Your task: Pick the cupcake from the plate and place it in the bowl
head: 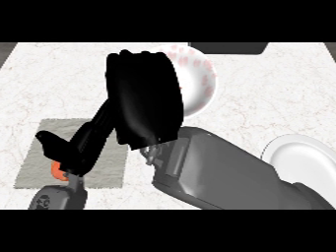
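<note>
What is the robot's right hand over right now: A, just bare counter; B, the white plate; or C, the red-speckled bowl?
C: the right hand hides the left side of the bowl, while the plate lies apart at the view's right.

The right hand [145, 98] and its forearm [221, 172] block the centre, covering the left side of the bowl [199, 81]. The left hand [72, 147] overhangs the mat [36, 170], near left. A plate [312, 167] stands near right. Bare counter [286, 93] lies far right and far left.
</note>
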You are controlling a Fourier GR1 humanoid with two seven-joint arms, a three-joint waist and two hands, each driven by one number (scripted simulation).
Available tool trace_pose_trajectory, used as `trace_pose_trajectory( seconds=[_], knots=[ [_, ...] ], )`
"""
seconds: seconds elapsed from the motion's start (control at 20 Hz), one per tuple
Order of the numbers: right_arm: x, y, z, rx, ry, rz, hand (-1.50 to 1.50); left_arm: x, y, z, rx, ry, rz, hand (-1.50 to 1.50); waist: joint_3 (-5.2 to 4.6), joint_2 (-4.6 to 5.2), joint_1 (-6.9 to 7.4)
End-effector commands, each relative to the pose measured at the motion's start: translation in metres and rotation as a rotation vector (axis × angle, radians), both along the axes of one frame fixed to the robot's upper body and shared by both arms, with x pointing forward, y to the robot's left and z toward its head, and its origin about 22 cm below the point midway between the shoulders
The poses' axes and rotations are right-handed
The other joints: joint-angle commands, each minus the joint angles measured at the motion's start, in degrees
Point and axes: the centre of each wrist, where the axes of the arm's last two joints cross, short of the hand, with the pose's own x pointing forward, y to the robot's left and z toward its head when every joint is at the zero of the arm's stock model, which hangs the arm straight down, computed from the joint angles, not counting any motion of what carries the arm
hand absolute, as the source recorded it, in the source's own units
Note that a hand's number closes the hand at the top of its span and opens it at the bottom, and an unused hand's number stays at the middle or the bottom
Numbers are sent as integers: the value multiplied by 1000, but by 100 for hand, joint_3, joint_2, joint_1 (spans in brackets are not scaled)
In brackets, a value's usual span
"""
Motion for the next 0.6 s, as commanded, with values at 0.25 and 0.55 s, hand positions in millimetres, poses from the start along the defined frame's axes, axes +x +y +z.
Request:
trace_pose_trajectory(
  seconds=[0.25, 0.55],
  knots=[
    [95, -14, -31, -7, -12, -63, 150, 5, 13, 3, 4, -19, -28, 0, -2, 42, 68],
    [135, -28, -75, -81, -29, -122, 150, 8, -4, 13, 2, -21, -34, 0, 0, 68, 173]
  ],
)
